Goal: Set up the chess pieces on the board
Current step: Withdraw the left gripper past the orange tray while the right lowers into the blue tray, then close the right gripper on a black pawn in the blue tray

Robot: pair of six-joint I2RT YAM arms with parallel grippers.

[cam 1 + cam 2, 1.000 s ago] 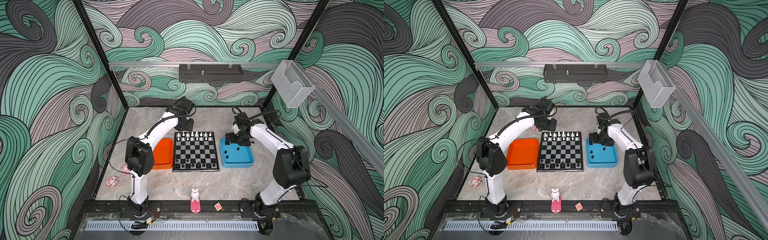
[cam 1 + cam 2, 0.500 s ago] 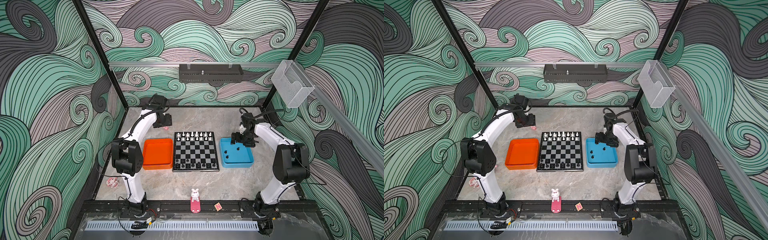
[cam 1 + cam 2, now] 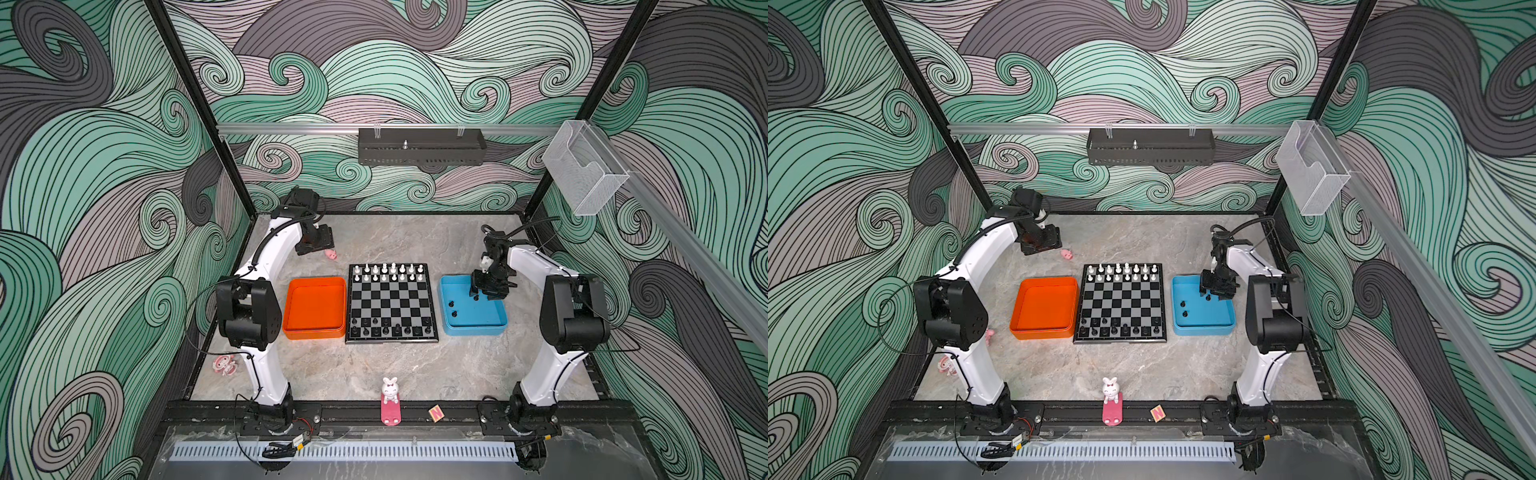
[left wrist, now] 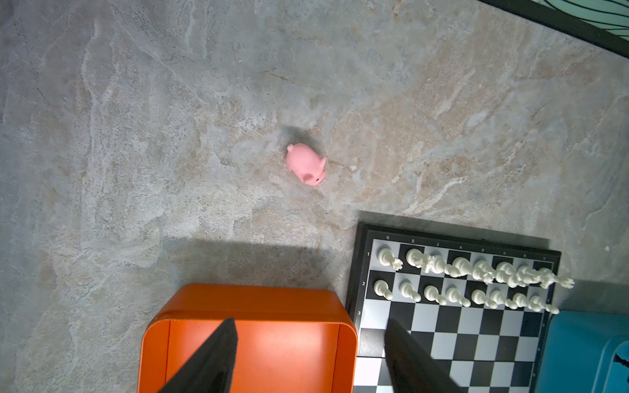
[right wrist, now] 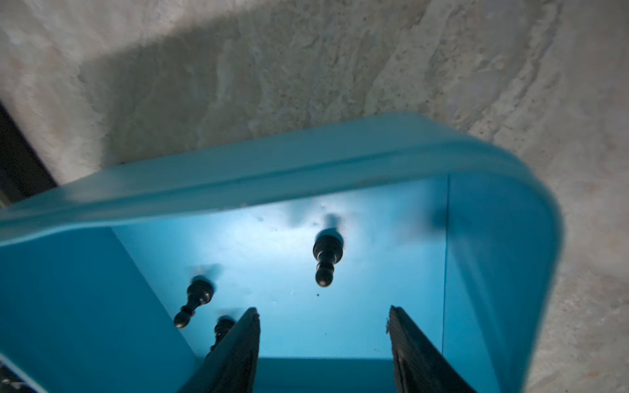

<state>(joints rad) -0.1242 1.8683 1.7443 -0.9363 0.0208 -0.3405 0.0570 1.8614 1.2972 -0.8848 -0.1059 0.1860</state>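
Note:
The board (image 3: 390, 337) (image 3: 1120, 338) lies mid-table in both top views. White chess pieces (image 3: 388, 272) (image 4: 476, 272) fill its two far rows, and black ones (image 3: 390, 328) stand on its near rows with gaps. Three black pawns (image 3: 452, 309) lie in the blue tray (image 3: 473, 330); in the right wrist view one pawn (image 5: 326, 258) lies ahead of my right gripper (image 5: 323, 309) (image 3: 484, 293), which is open and empty low in the tray. A second pawn (image 5: 194, 301) lies to the side. My left gripper (image 4: 310, 321) (image 3: 318, 245) hangs open and empty at the back left.
An empty orange tray (image 3: 314, 332) (image 4: 245, 299) sits left of the board. A pink pig toy (image 3: 331, 254) (image 4: 306, 163) lies behind it. A white bunny figure (image 3: 390, 390), a small block (image 3: 435, 413) and a pink figurine (image 3: 224, 365) sit near the front.
My left arm swung from the board's far left corner out to the back left. My right gripper came down into the blue tray and its jaws narrowed.

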